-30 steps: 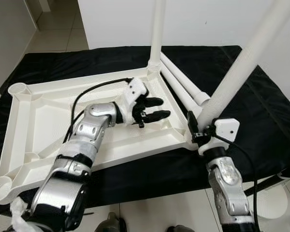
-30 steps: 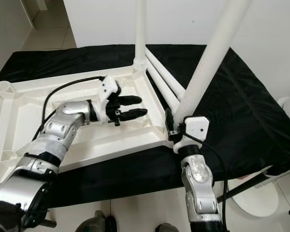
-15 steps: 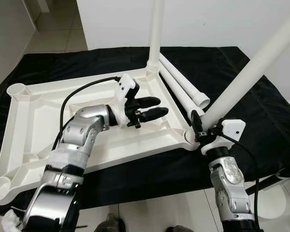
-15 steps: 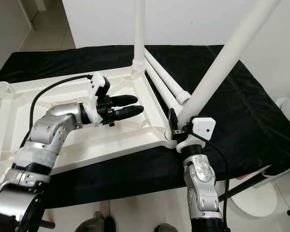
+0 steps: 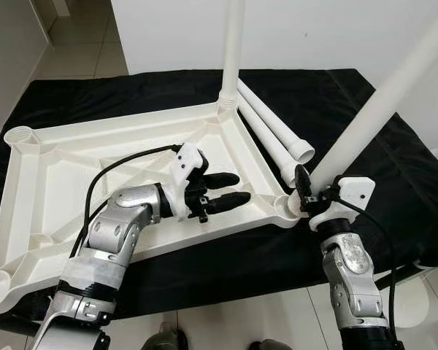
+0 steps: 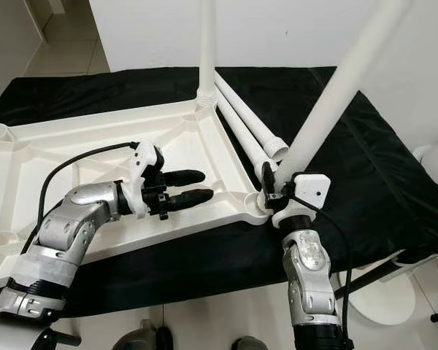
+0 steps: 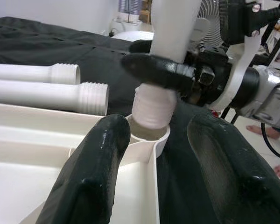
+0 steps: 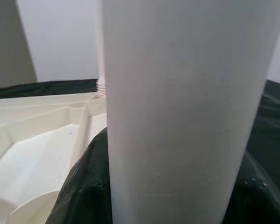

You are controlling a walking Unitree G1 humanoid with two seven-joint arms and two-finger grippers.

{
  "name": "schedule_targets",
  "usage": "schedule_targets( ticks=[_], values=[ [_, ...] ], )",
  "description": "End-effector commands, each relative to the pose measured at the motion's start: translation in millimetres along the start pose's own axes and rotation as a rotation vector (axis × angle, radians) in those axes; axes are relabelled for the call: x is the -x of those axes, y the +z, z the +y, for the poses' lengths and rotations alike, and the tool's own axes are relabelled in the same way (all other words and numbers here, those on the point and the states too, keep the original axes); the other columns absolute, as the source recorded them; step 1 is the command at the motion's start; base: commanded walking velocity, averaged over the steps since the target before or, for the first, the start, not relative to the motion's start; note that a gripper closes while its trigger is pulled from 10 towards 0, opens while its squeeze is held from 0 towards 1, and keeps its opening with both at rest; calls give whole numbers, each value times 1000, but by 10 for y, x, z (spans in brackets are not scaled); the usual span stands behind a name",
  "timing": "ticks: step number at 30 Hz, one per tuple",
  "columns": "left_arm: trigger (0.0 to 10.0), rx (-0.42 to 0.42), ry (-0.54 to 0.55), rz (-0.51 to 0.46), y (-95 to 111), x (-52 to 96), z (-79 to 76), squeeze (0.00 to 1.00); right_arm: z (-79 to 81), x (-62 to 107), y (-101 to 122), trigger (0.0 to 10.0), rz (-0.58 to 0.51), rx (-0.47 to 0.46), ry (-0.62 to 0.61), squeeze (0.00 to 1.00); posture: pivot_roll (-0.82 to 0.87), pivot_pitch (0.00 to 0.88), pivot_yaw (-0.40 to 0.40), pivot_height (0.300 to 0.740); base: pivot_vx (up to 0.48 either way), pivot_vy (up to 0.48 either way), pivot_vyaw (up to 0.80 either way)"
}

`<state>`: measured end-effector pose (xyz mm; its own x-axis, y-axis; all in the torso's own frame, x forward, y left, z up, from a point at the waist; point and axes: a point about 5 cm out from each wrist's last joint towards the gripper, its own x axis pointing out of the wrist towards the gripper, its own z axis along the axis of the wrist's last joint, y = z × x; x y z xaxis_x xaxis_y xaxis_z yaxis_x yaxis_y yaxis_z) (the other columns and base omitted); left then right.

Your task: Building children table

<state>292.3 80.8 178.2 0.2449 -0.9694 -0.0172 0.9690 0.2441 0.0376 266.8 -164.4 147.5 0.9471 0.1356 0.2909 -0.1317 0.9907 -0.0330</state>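
On the black-covered desk (image 5: 73, 102) the white table top (image 5: 73, 168) lies upside down, one leg (image 5: 232, 51) already standing upright in its far corner socket. We note the main change at the near right corner: against the picture a second ago, the held leg (image 5: 379, 109) now leans further outward and its threaded end sits at the mouth of the corner socket (image 5: 286, 206), a fact the left wrist view confirms, where the thread rests in the socket (image 7: 149, 133) without being sunk to its shoulder. Our right tool (image 5: 306, 198) is pinching that leg just above the thread. Our left tool (image 5: 230, 191), fingers spread and carrying nothing, is still over the middle of the underside, aimed at the same socket. Two spare legs (image 5: 274, 131) lie side by side on the cloth, just beside the top's right edge.

We judge the leg engaged but tilted; it wants righting before turning, or the thread may cross. Two corner sockets on the left remain unfilled.
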Motion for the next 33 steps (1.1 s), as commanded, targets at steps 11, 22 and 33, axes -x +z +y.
schedule_targets(
  ticks=[11,22,33],
  values=[
    [10000,-69,-74,57,-32,4,-113,0,106,64,-138,10000,42,67,84,0,-2,24,7,740,0,0,0],
    [10000,-89,-82,79,-49,13,-97,0,133,238,-376,10000,95,91,121,0,8,11,4,740,0,0,0],
    [10000,-95,-74,78,-32,0,-78,0,64,156,-418,10000,143,-21,35,0,9,10,11,740,0,0,0]
  ],
)
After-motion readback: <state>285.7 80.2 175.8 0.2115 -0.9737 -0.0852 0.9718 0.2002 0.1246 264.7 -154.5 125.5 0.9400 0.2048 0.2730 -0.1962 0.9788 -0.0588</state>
